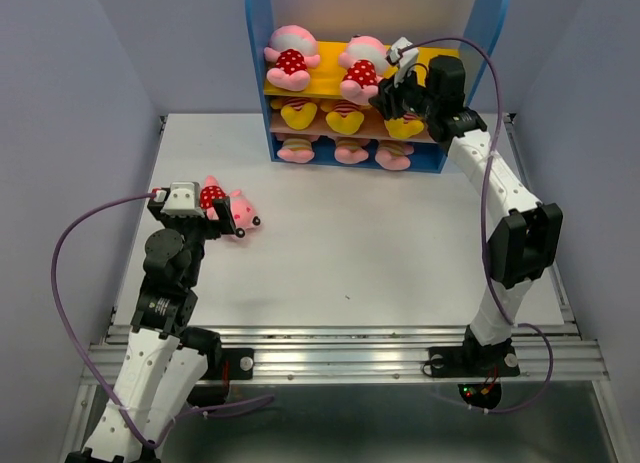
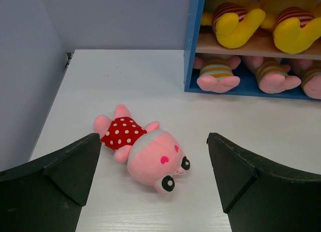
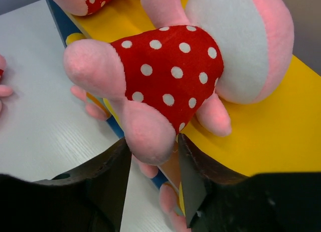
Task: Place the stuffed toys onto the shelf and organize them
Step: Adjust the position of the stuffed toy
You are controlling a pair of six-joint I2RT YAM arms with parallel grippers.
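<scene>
Your left gripper (image 2: 153,136) hangs over the loose dotted pig (image 2: 120,133) with its fingers wide apart, 1 on each side, nothing held. That pig lies face showing on the table (image 1: 380,243), well apart from the shelf (image 1: 258,73). It looks lined up for a grab and is likely the last toy to go.

Your right gripper (image 3: 153,162) sits at the front of the yellow board (image 3: 261,137), tips close beside a foot of the seated dotted pig (image 3: 170,71). You can't tell if it pinches the foot or just brackets it; probably it's squaring the toy up.

The shelf is sorted by kind: 2 dotted pigs on top, 3 bears (image 1: 296,111) in the middle, 3 striped pigs (image 1: 296,151) on the base. No labels, brands or writing are readable.
</scene>
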